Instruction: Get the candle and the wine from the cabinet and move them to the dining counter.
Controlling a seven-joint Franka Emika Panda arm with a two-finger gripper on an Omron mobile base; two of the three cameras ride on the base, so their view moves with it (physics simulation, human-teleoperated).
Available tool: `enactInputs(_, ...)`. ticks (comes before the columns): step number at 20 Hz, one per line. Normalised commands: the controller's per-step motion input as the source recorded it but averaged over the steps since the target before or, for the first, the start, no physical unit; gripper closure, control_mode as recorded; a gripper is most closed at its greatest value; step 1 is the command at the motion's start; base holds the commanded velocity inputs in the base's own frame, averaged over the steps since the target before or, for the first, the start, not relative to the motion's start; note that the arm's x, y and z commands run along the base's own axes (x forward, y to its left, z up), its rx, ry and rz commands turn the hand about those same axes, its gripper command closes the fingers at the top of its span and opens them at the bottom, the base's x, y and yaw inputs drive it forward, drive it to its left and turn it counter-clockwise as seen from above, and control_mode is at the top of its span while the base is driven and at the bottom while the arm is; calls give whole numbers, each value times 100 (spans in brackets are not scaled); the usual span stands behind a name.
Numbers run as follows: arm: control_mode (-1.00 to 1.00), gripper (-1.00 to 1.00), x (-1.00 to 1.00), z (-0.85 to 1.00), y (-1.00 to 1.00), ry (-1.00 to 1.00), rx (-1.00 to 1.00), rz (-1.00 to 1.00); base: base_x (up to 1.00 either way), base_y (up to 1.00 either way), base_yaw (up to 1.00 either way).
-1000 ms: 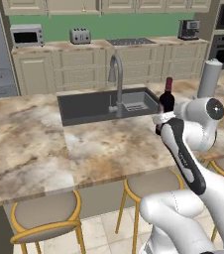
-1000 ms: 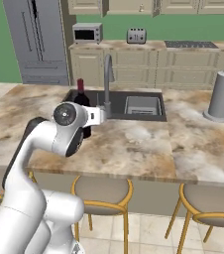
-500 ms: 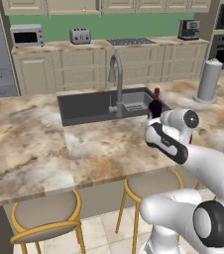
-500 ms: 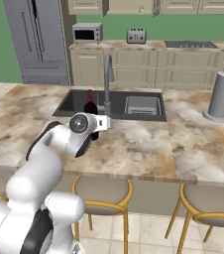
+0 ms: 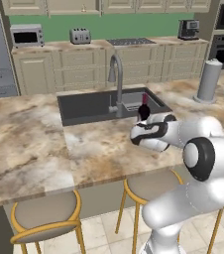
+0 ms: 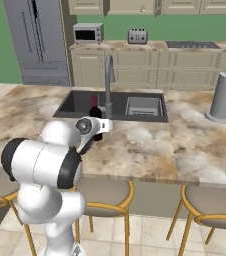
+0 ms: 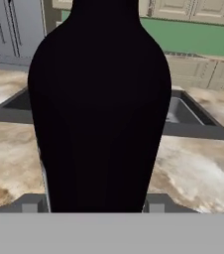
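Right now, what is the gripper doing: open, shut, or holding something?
Gripper: shut on the wine bottle, which it holds upright over the dining counter by the sink.

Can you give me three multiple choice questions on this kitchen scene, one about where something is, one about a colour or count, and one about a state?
1. Where is the wine?
A. Above the dining counter near the sink
B. On the floor
C. On a stool

2. What colour is the foil on its neck?
A. Gold
B. Red
C. Blue

3. What is the gripper doing?
A. Hanging open and free
C. Pushing the tap
B. Closed on the wine

Answers: 1 A, both base views show it by the sink's front edge. 2 B, the neck shows red in both. 3 B, the hand view shows the dark bottle between the fingertips.
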Motion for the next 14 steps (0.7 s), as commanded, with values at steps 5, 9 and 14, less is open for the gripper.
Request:
enactInputs(5, -100, 100, 62, -46, 0, 0, 0, 0, 0, 0, 0)
enactInputs(9, -100, 100, 53, -47, 0, 0, 0, 0, 0, 0, 0)
enactInputs(14, -100, 100, 49, -48, 0, 0, 0, 0, 0, 0, 0)
